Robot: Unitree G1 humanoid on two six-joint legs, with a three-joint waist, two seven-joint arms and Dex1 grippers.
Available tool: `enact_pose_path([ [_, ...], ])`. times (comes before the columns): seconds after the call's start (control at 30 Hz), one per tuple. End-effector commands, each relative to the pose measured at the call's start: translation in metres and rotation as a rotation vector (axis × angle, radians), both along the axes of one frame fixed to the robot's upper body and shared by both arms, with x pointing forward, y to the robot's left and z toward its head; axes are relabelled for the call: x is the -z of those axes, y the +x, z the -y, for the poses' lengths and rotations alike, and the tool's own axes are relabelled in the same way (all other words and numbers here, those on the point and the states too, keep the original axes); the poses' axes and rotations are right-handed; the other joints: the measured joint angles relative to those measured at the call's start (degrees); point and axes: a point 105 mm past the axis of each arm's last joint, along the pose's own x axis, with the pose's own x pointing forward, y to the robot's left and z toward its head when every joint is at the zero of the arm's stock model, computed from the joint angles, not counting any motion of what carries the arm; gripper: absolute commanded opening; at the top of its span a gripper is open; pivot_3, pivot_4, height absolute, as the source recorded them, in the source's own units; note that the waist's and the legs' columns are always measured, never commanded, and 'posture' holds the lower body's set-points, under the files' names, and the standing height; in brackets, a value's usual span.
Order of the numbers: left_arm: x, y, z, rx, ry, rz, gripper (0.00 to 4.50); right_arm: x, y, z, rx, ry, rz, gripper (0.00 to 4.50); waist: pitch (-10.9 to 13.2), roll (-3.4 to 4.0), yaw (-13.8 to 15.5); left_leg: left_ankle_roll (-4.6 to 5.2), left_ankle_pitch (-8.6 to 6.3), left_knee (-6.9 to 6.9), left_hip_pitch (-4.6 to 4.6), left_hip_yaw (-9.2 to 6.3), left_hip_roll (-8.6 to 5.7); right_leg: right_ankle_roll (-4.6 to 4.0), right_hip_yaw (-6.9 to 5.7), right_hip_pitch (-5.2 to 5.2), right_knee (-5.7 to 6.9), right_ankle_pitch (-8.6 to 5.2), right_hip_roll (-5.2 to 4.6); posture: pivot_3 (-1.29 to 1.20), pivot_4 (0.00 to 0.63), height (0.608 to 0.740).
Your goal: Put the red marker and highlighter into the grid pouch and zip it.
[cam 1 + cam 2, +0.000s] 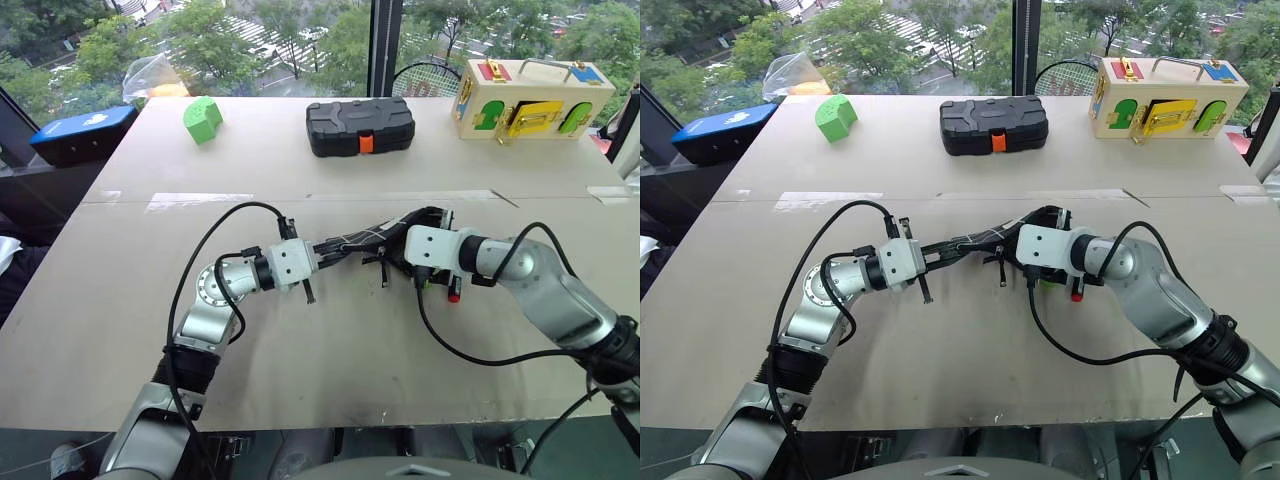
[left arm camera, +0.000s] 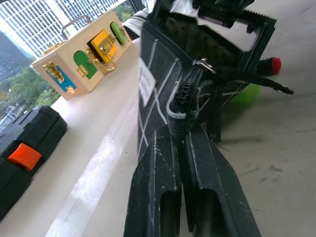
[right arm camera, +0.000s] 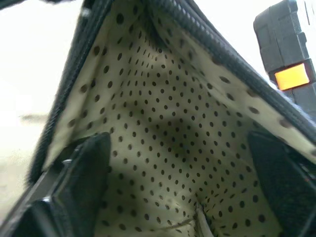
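Note:
The grid pouch (image 1: 352,240) is held off the table between my two grippers, its mouth open. My left gripper (image 1: 328,248) is shut on the pouch's zipper end (image 2: 183,106). My right gripper (image 1: 395,250) reaches into the open mouth. Its fingers (image 3: 84,168) stand apart, open, against the dotted lining (image 3: 163,123) with nothing between them. The red marker (image 1: 454,296) lies on the table just under my right wrist, its red end and part of its black barrel showing. The light green highlighter (image 2: 245,94) lies beside it, mostly hidden by the pouch.
At the table's far side stand a black hard case with an orange latch (image 1: 360,126), a green block (image 1: 203,118) and a wooden latch box (image 1: 530,98). A blue box (image 1: 80,133) sits off the far left corner.

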Motion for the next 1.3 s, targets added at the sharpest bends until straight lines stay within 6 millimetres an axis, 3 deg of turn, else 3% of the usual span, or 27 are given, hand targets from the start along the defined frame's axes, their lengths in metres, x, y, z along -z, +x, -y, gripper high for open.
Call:
enact_pose_path([
  [0.03, -0.01, 0.007, -0.008, -0.041, -0.011, 0.035, 0.0, -0.029, -0.007, 0.009, 0.086, 0.175, -0.019, 4.48, 0.0, 0.0, 0.04, 0.0, 0.0, 0.0, 0.0, 0.0, 0.0, 0.0, 0.0, 0.0, 0.0, 0.0, 0.0, 0.0, 0.15, 0.74],
  [0.13, -0.01, 0.013, -0.015, -0.078, -0.01, 0.027, 0.0, -0.041, -0.019, 0.021, 0.189, 0.346, -0.085, 4.48, 0.0, -0.01, 0.46, 0.0, 0.0, 0.0, 0.0, -0.01, 0.01, -0.01, 0.01, 0.0, 0.0, 0.0, 0.0, 0.0, 0.15, 0.74],
  [0.27, -0.01, 0.02, -0.021, -0.108, -0.013, 0.027, 0.0, -0.037, -0.032, 0.038, 0.351, 0.47, -0.176, 4.48, -0.01, -0.02, 0.83, 0.01, -0.01, 0.01, 0.0, 0.01, -0.01, -0.01, 0.02, 0.0, 0.0, 0.01, 0.0, 0.0, 0.15, 0.74],
  [0.47, -0.011, 0.027, -0.025, -0.131, -0.02, 0.028, 0.0, -0.001, -0.036, 0.067, 0.712, 0.549, -0.3, 4.48, -0.02, -0.03, 0.79, 0.02, -0.01, 0.01, 0.01, 0.03, -0.04, -0.01, 0.05, 0.0, 0.04, 0.01, -0.04, 0.0, 0.15, 0.74],
  [0.67, -0.01, 0.028, -0.024, -0.116, -0.017, 0.039, 0.0, 0.031, -0.033, 0.071, 0.914, 0.557, -0.353, 4.48, -0.03, -0.04, 0.74, 0.01, 0.0, 0.01, 0.03, 0.02, -0.03, -0.01, 0.03, -0.01, 0.08, 0.01, -0.03, 0.0, 0.15, 0.74],
  [0.77, -0.009, 0.025, -0.022, -0.099, -0.012, 0.044, 0.0, 0.045, -0.036, 0.072, 0.957, 0.522, -0.37, 3.75, -0.02, -0.03, 0.81, 0.01, 0.0, -0.01, 0.02, 0.02, -0.04, -0.01, 0.03, -0.02, 0.07, 0.0, -0.03, 0.0, 0.15, 0.74],
  [0.93, -0.006, 0.019, -0.019, -0.066, -0.01, 0.045, 0.0, 0.048, -0.039, 0.077, 0.979, 0.513, -0.367, 1.38, -0.12, -0.18, 0.83, 0.01, 0.0, 0.06, 0.04, 0.02, -0.05, -0.01, 0.03, 0.02, 0.08, 0.01, -0.03, 0.0, 0.15, 0.74],
  [1.07, -0.006, 0.019, -0.017, -0.056, -0.013, 0.042, 0.0, 0.039, -0.042, 0.089, 0.987, 0.522, -0.338, 0.11, -0.13, -0.2, 0.82, 0.02, 0.0, 0.1, 0.08, 0.03, -0.06, -0.01, 0.03, 0.07, 0.09, 0.01, -0.03, 0.0, 0.15, 0.74],
  [1.3, -0.007, 0.02, -0.016, -0.045, -0.018, 0.038, 0.0, 0.023, -0.057, 0.114, 0.948, 0.488, -0.334, 0.11, -0.09, -0.13, 0.76, 0.02, -0.01, 0.02, 0.06, 0.0, -0.06, 0.0, -0.01, 0.06, 0.05, 0.0, -0.02, 0.0, 0.15, 0.74],
])
